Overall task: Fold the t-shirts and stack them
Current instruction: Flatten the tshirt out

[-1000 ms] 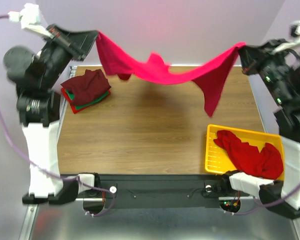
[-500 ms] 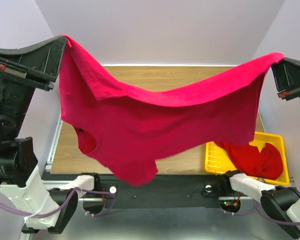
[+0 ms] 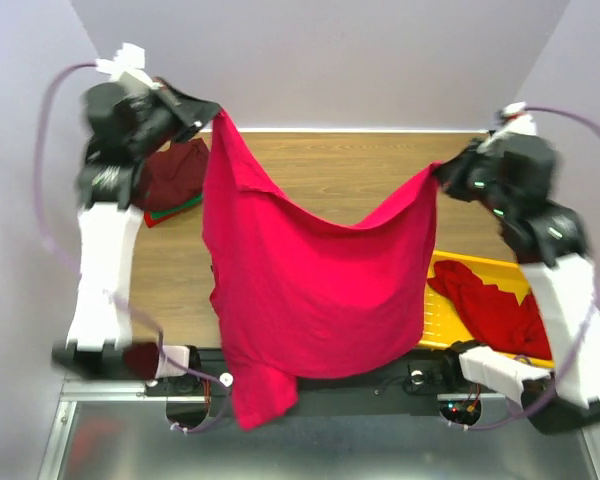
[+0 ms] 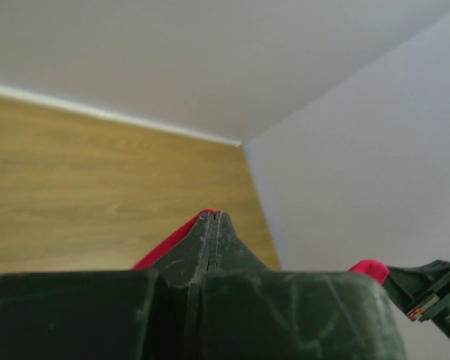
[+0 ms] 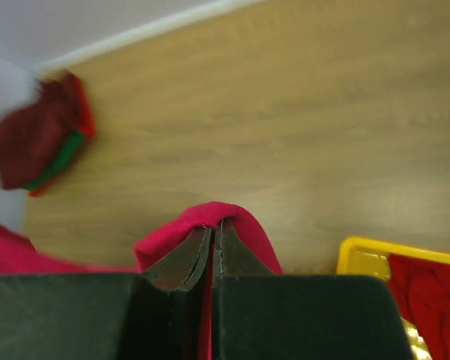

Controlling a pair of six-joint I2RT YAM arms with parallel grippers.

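A bright crimson t-shirt (image 3: 320,290) hangs spread in the air between both arms, and its lower hem drops past the table's near edge. My left gripper (image 3: 212,112) is shut on one top corner, with red cloth (image 4: 172,244) showing beside the closed tips (image 4: 211,216). My right gripper (image 3: 442,175) is shut on the other top corner, where the cloth (image 5: 244,225) wraps over its tips (image 5: 214,225). A folded stack of maroon, green and red t-shirts (image 3: 175,180) lies at the back left of the table, and it also shows in the right wrist view (image 5: 37,142).
A yellow slotted tray (image 3: 435,310) sits at the front right of the wooden table (image 3: 330,165) and holds a crumpled red t-shirt (image 3: 495,310). The hanging shirt hides the table's middle. Lilac walls close in on both sides.
Both arms swung the shirt up toward the camera and have now come down and closer together. The shirt, stretched wide before, now hangs long with a sagging top edge.
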